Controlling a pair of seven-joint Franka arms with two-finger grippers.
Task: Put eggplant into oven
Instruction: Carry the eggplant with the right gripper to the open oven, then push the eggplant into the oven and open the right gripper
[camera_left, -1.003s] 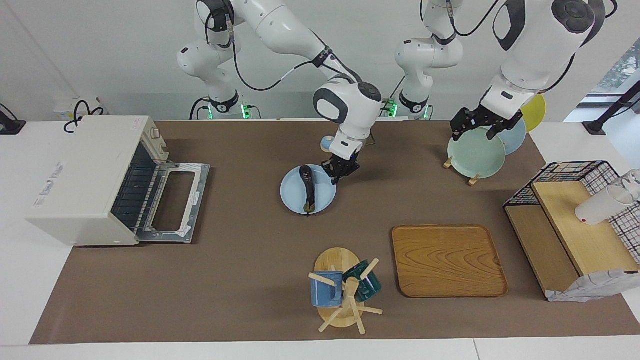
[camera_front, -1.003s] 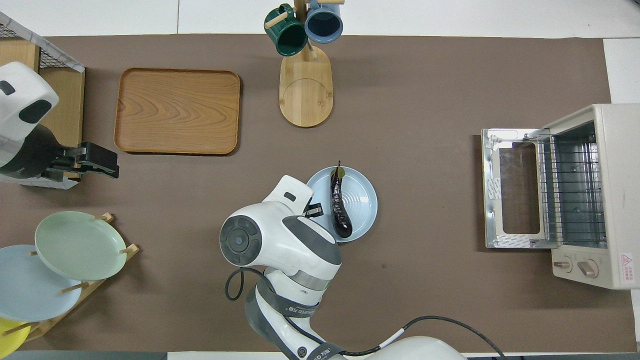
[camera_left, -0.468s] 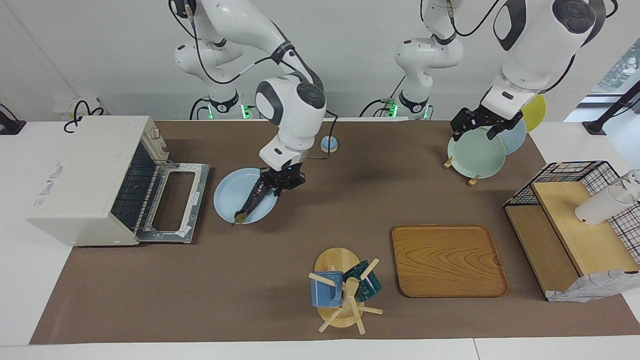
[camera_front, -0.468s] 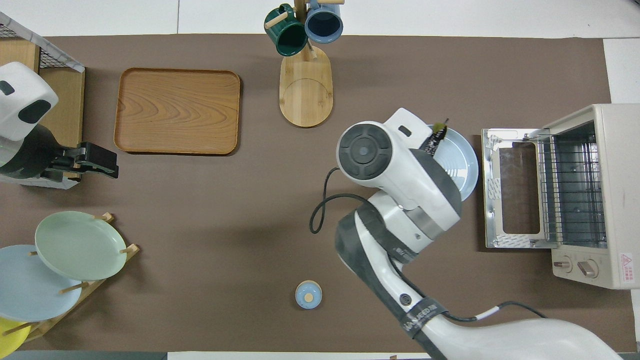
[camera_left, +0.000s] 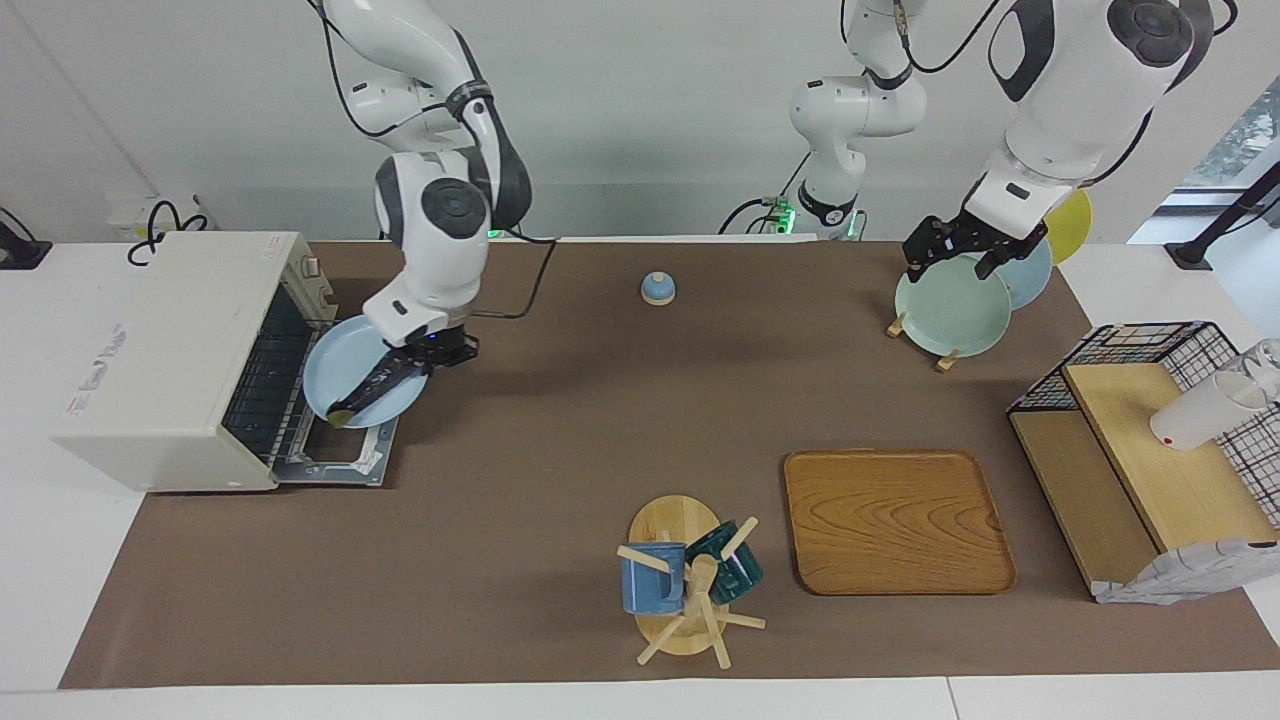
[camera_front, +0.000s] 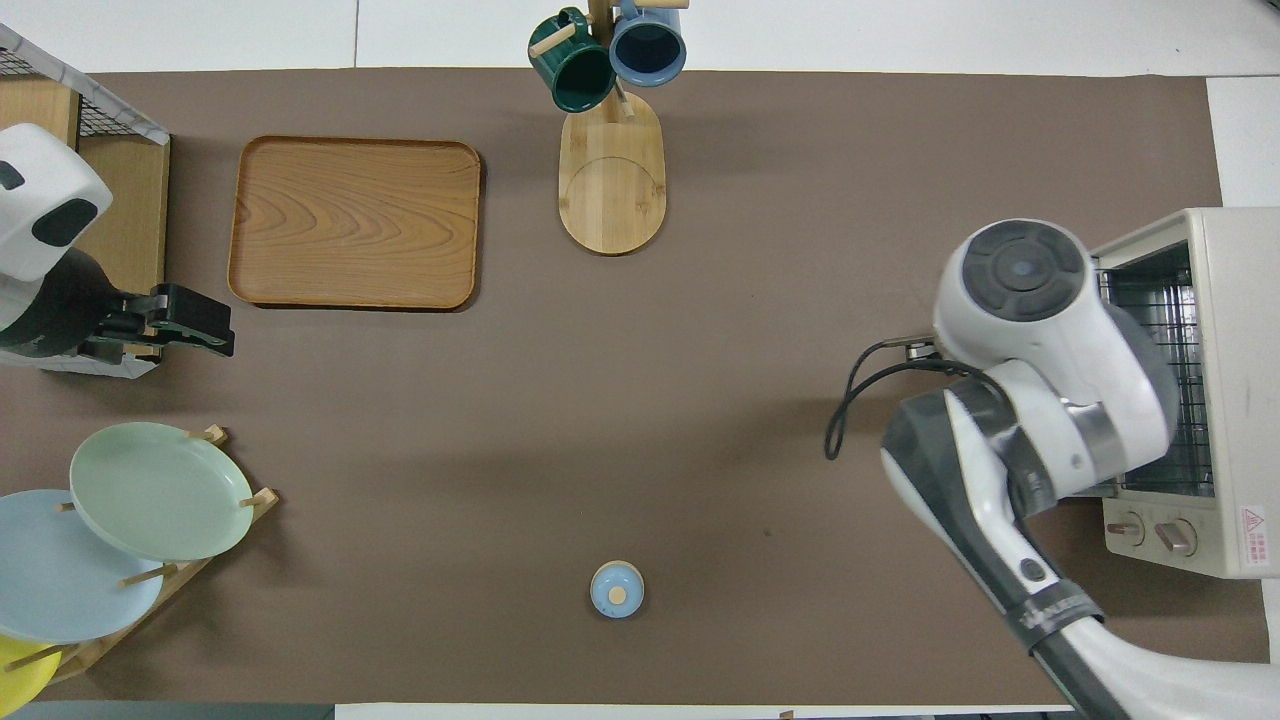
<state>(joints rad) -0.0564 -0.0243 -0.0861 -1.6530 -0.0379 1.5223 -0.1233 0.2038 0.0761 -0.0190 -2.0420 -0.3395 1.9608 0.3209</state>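
Holds a round light blue plate by its three-o'clock rim in the facing view, fingers of the right gripper closed on it. Keeps it over the let-down glass door of the boxy cream-white toaster oven and tipped toward nine o'clock, probably so the long dark purple eggplant lying on it can slide onto the wire rack without its own grasp. Waits with the left gripper, fingers spread, beside the wooden shelf, well apart from the carry.

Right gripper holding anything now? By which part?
The right gripper holds the light blue plate by its rim, over the open oven door; the eggplant lies on it. The left gripper holds nothing.
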